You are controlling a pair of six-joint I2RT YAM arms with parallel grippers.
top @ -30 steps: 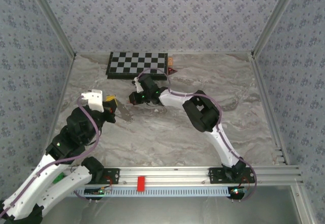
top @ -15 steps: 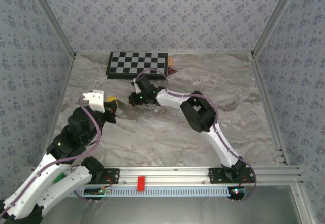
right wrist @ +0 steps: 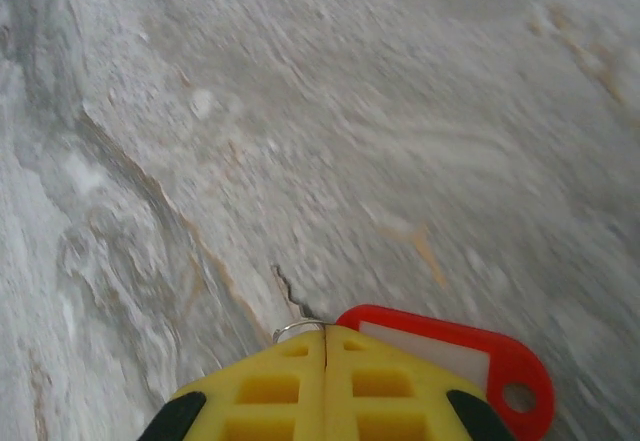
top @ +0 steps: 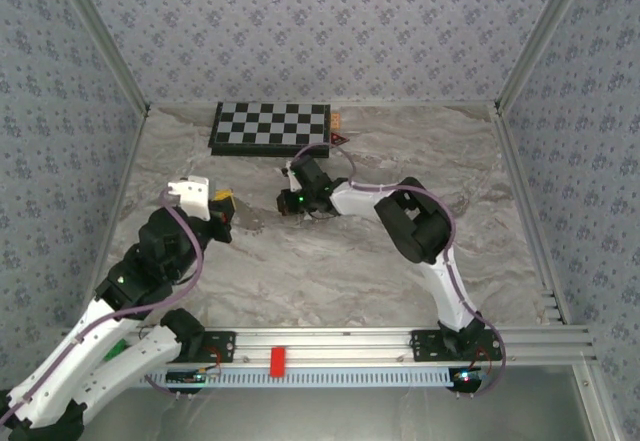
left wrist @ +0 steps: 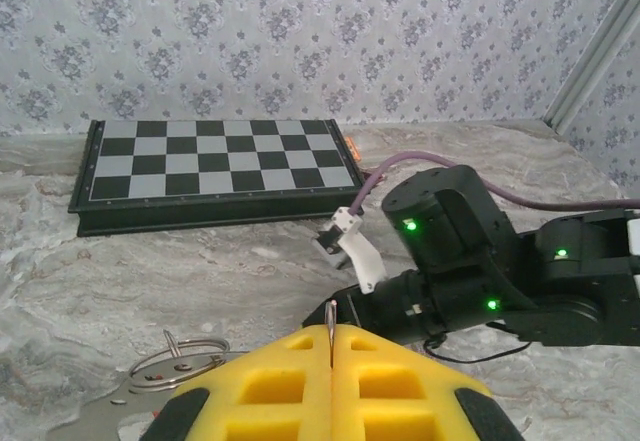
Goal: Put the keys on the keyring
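Observation:
My left gripper (left wrist: 331, 333) (top: 222, 205) is shut, and a thin silvery metal strip (left wrist: 331, 313) stands edge-on between its yellow fingertips. I cannot tell whether that strip is a key's blade. The keyring (left wrist: 178, 353), a thin pale wire loop, sits just left of those fingers beside a flat grey metal piece. My right gripper (right wrist: 325, 331) (top: 286, 204) is shut low over the marble, pinching a small wire loop (right wrist: 298, 327) joined to a red plastic key tag. The two grippers face each other a short distance apart.
A folded chessboard (top: 270, 126) (left wrist: 215, 169) lies at the back, with a small dark-red triangular piece (top: 340, 139) at its right corner. A red block (top: 277, 360) sits on the front rail. Patterned walls close in the table (top: 330, 271) on three sides.
My right gripper has slid to the right and slightly nearer, away from the left gripper, and its elbow swung right. The left arm has barely moved.

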